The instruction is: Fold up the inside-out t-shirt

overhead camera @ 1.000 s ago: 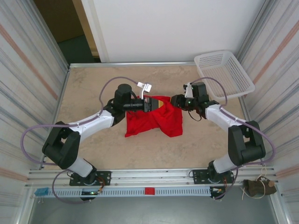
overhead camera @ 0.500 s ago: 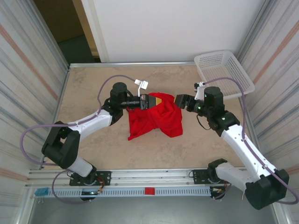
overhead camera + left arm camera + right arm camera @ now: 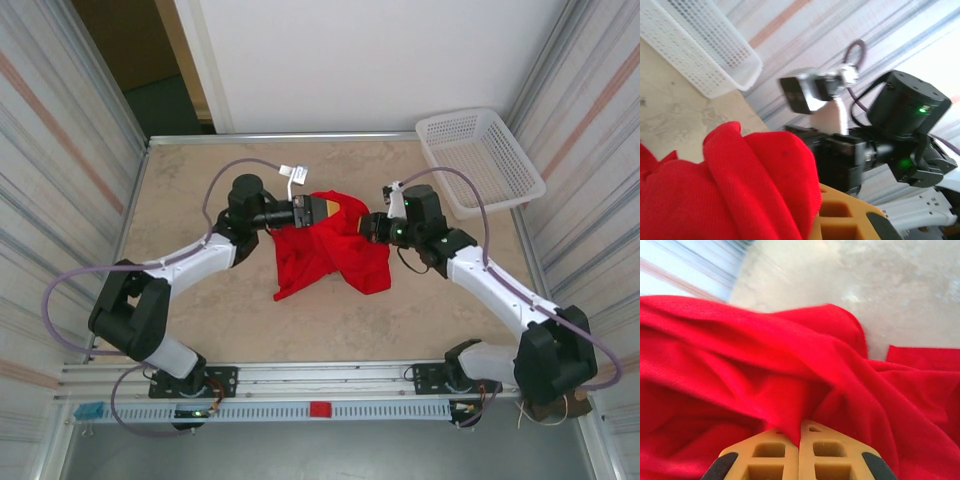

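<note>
The inside-out t-shirt [image 3: 335,255] is a bright red bunched heap at the middle of the table, with no print showing. My left gripper [image 3: 322,209] is shut on its far upper edge; in the left wrist view red cloth [image 3: 730,190] drapes over one tan finger [image 3: 847,217]. My right gripper [image 3: 372,226] is shut on the shirt's right upper edge. In the right wrist view its tan fingers [image 3: 767,455] stand together with a fold of red cloth [image 3: 790,375] pinched between them at my right gripper [image 3: 800,432].
A white mesh basket [image 3: 482,158] stands at the back right corner, also visible in the left wrist view as the basket [image 3: 700,45]. Striped walls close in both sides. Bare tan table [image 3: 200,310] lies in front of and left of the shirt.
The right gripper, already partly open, drew slightly right, then came back onto the shirt's right edge and shut on it. The left gripper kept its grip and shifted a little left and back.
</note>
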